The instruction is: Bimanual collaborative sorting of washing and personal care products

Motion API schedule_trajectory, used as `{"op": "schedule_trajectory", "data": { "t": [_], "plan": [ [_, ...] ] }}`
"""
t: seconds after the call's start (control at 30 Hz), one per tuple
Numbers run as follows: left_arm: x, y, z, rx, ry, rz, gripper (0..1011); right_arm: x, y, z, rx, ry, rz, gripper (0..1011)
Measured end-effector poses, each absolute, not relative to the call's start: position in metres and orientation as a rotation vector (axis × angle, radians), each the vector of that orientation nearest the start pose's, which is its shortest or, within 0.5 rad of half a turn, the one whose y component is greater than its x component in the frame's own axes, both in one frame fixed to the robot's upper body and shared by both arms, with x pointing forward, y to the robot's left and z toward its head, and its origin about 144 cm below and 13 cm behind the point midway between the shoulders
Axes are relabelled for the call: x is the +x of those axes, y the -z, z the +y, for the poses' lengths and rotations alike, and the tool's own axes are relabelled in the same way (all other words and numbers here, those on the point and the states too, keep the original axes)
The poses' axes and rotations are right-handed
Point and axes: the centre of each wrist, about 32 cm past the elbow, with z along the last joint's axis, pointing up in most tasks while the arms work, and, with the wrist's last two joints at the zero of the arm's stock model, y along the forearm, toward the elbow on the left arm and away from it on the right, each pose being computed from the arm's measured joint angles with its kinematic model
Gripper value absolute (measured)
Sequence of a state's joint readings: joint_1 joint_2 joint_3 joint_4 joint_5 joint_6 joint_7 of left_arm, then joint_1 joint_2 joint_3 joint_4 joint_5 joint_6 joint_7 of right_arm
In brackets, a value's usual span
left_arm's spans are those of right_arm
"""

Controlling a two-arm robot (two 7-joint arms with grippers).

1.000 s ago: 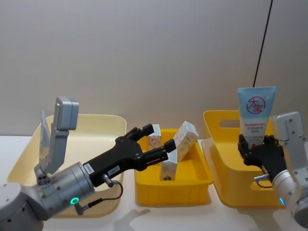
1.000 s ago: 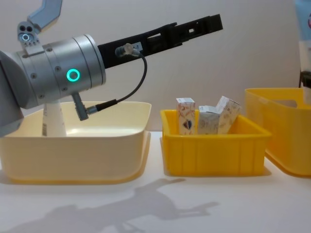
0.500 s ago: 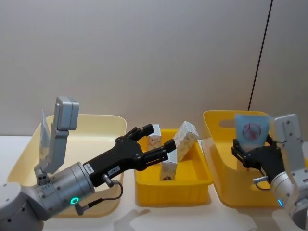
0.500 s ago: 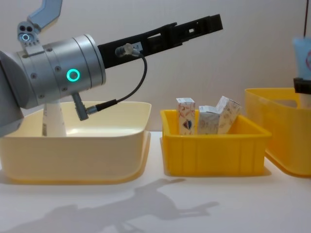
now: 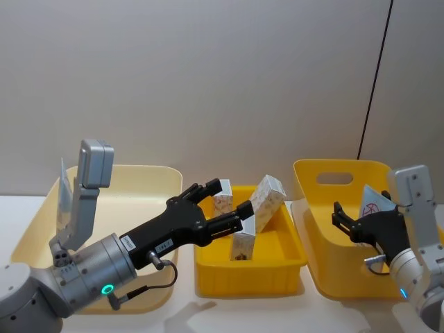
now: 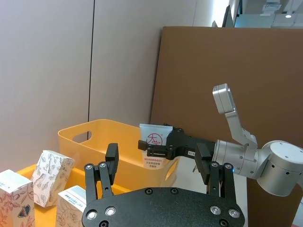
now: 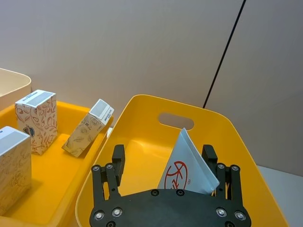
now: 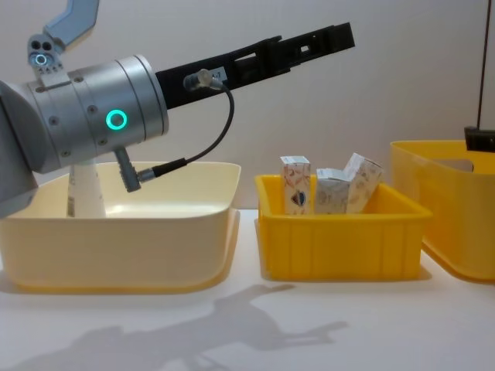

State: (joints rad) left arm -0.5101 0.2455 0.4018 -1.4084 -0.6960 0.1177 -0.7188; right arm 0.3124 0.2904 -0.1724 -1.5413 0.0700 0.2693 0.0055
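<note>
The squeeze tube [image 5: 373, 202] is seen tilted inside the right bin [image 5: 326, 274], loose within the right gripper [image 7: 162, 156], whose fingers are spread wide, seemingly so it can be dropped there. The left gripper [image 5: 232, 198], equally wide, is poised over the cartons [image 5: 267, 198] in the middle bin [image 5: 250, 267].

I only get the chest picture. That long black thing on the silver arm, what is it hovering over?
Observer: The left end effector hangs open above the cartons in the middle bin, holding nothing.
Visitor: What's inside the right-hand tub?
Observer: A pale blue tube, leaning between the open fingers of the right end effector.
Visitor: Any markings on it?
Observer: A red round logo.
</note>
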Motion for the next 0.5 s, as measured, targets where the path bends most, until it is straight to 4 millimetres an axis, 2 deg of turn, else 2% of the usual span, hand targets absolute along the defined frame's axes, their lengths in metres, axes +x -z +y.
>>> {"op": "schedule_trajectory", "data": {
  "t": [0.5],
  "plan": [
    [0.5714,-1.2618,0.1895,-0.298,-0.448,0.072,1003,0.5337,-1.2414,-0.2627,-0.164,1.466,-0.229,1001]
  ]
}}
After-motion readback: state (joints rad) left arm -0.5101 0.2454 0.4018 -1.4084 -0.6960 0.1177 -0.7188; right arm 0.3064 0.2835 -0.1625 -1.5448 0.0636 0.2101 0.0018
